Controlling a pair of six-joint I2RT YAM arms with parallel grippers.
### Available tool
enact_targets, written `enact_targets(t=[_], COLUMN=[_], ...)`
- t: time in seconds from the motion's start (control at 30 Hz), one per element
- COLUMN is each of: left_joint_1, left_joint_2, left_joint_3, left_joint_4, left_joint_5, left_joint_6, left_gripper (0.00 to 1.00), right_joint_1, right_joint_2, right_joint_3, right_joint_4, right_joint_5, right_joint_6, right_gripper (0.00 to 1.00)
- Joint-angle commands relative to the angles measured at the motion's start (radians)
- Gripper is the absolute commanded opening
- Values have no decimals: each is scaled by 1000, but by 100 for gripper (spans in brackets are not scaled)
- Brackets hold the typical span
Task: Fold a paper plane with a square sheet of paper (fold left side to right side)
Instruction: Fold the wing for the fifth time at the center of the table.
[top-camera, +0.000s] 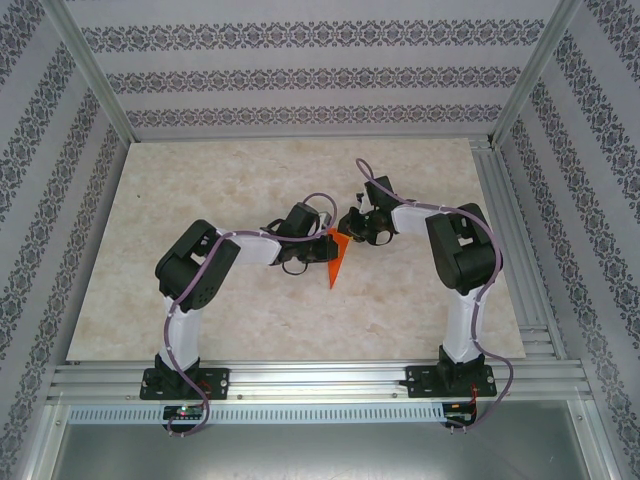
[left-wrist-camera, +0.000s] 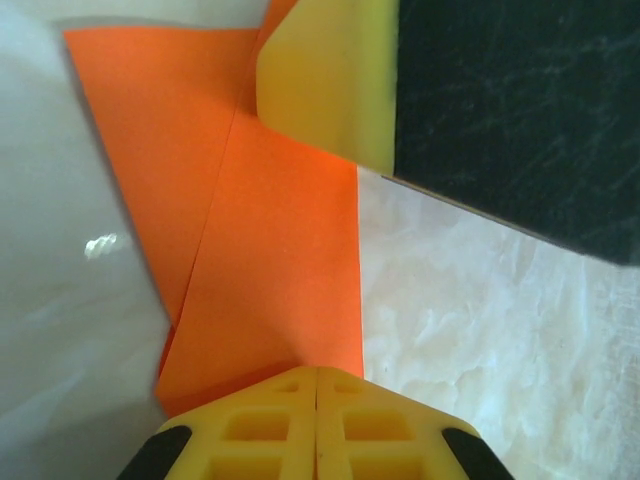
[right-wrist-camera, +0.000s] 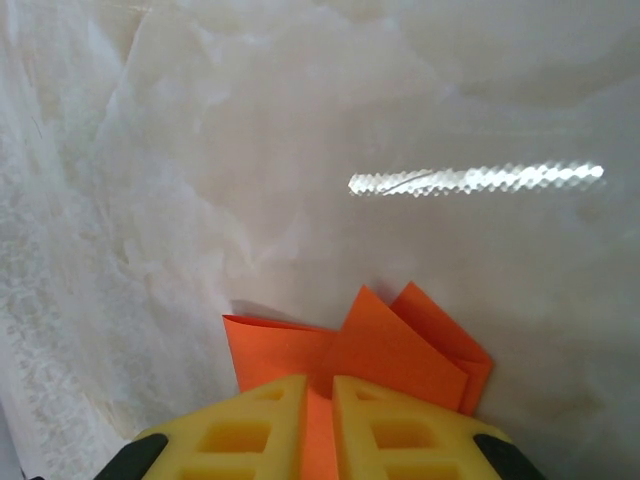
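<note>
The square sheet of paper (top-camera: 338, 262) is bright orange and folded into a narrow pointed shape, its tip towards the near edge. It lies mid-table between both arms. My left gripper (top-camera: 322, 240) meets its upper left edge and my right gripper (top-camera: 347, 226) its top. In the left wrist view the yellow fingers of my left gripper (left-wrist-camera: 318, 368) are pressed together on the paper's (left-wrist-camera: 280, 230) edge, and a yellow finger of the right gripper (left-wrist-camera: 330, 80) sits on its far end. In the right wrist view my right gripper (right-wrist-camera: 320, 385) has its fingers slightly apart over layered orange flaps (right-wrist-camera: 400, 350).
The marble-patterned table top (top-camera: 152, 250) spreads out around the paper. Aluminium rails run along the right side (top-camera: 510, 250) and the near edge (top-camera: 320, 380). Patterned walls enclose the cell on three sides.
</note>
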Motion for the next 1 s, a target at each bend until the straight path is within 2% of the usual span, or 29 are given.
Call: enact_targets(t=[0.0,0.37,0.73,0.97], left_joint_1=[-22,-74,-107,-124], left_joint_2=[-56,-235,-147,-158], left_joint_3=[-66,-106,-44,-96], left_joint_4=[-68,-81,-122,-134], left_joint_5=[9,29,48,40], left_joint_6=[19,20,36,22], left_gripper=[10,13,13,12], right_joint_1=[1,7,8,7], right_joint_2=[44,50,50,57], right_joint_3=[-18,-22,-15,-3], right_joint_4=[-45,-46,-68,-80], right_joint_5=[78,75,85,85], right_joint_6=[-16,-28,-40,-45], right_gripper=[16,16,16,16])
